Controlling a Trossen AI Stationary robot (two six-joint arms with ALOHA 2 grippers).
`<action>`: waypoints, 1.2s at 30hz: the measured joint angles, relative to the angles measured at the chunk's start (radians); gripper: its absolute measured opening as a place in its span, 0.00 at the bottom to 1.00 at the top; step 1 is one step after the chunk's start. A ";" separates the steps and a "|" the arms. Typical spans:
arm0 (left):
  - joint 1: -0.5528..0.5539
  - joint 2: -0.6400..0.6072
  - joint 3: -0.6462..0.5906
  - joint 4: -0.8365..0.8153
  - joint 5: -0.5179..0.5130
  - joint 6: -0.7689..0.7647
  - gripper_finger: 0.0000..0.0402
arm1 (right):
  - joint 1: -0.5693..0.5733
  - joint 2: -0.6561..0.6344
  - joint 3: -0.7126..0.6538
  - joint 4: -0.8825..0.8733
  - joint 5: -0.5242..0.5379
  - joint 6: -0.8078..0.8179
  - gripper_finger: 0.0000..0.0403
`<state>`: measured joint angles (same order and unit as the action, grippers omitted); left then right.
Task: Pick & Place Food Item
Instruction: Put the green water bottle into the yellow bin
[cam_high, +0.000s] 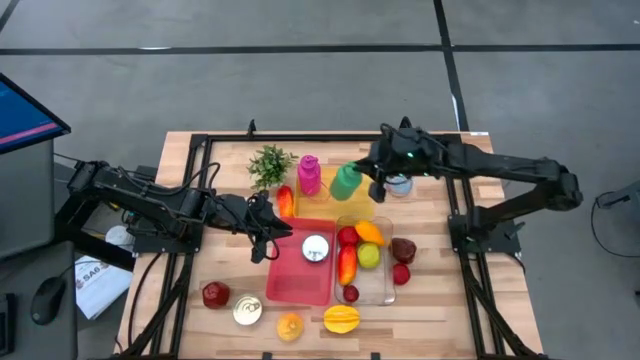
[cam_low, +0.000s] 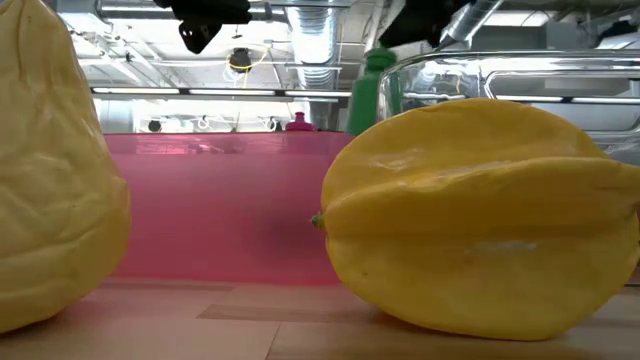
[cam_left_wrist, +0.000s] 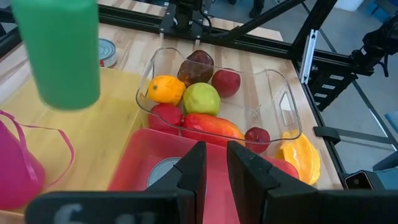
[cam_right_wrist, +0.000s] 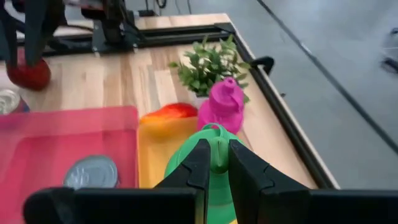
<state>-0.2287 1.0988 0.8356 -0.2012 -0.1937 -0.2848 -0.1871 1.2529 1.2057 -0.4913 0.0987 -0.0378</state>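
Clear glossy plastic bin (cam_high: 388, 290), wooden table (cam_high: 430, 310)

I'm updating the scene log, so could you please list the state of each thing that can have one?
left gripper: slightly open, empty, above the red tray
right gripper: shut on the green bottle
green bottle: upright, capped
pink bottle: upright
clear bin: holds fruit
can: upright in red tray

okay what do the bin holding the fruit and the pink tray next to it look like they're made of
The fruit bin looks like clear glossy plastic, possibly glass: the table shows through its walls and its rim catches highlights. The pink tray looks like translucent coloured plastic with a smooth, slightly matte finish.
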 joint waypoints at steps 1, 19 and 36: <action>0.000 0.000 0.000 0.000 0.000 0.000 0.13 | -0.021 0.017 0.000 0.011 -0.024 -0.004 0.08; 0.000 0.000 0.000 0.001 0.000 0.000 0.13 | -0.194 0.261 0.001 0.139 -0.156 -0.077 0.08; 0.000 0.000 0.000 0.001 0.000 -0.001 0.13 | -0.213 0.304 0.036 0.129 -0.177 -0.104 0.30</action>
<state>-0.2287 1.0988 0.8356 -0.2005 -0.1940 -0.2855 -0.3996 1.5574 1.2414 -0.3627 -0.0788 -0.1421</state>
